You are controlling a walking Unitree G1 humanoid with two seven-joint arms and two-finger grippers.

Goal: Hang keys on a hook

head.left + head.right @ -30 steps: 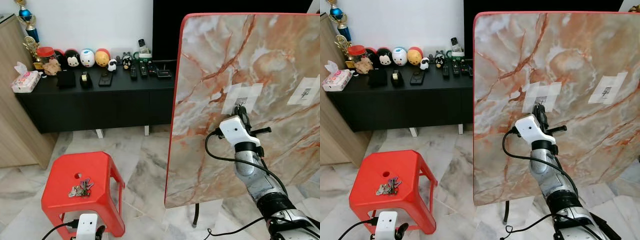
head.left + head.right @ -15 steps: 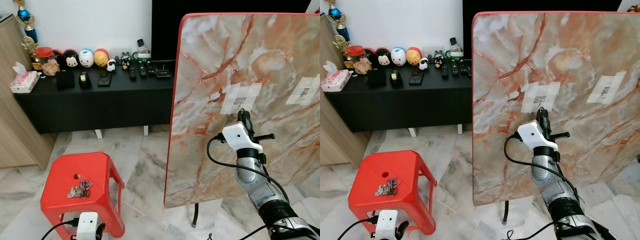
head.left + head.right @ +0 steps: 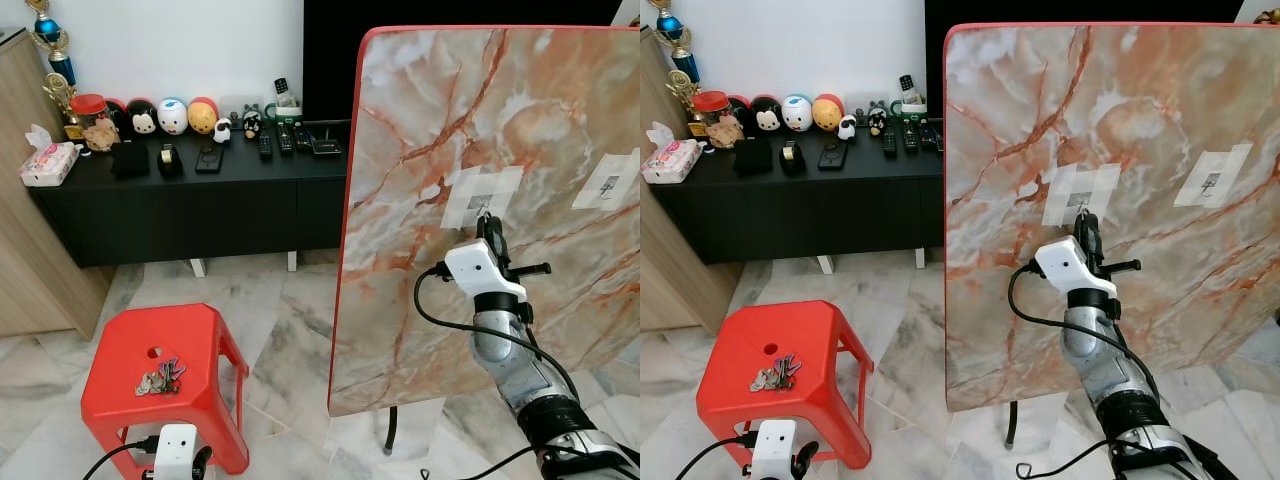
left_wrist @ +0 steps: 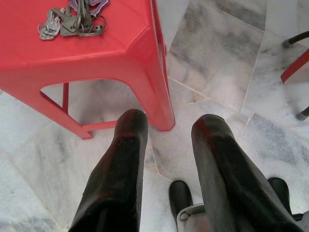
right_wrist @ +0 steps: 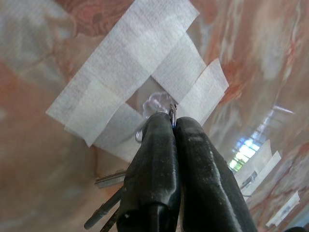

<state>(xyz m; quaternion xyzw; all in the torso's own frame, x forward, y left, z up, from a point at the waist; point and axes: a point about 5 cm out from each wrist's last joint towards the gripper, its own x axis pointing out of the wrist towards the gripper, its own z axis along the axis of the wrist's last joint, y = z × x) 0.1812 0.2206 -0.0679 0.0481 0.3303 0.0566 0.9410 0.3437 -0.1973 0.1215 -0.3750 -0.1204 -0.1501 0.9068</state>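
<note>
right tool (image 5: 172, 121) is raised, pinching key ring (image 5: 172, 109) at taped hook (image 5: 157, 102).

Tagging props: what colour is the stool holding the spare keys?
Red stool, seen best in the left eye view.

No writing or labels can be read anywhere.

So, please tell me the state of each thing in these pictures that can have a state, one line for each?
right gripper: shut on a key ring, raised at the taped hook
taped hook: fixed on the board, ring not yet hung on it
marble board: standing upright
left gripper: open, low beside the stool
bunch of keys: lying on the red stool
</note>
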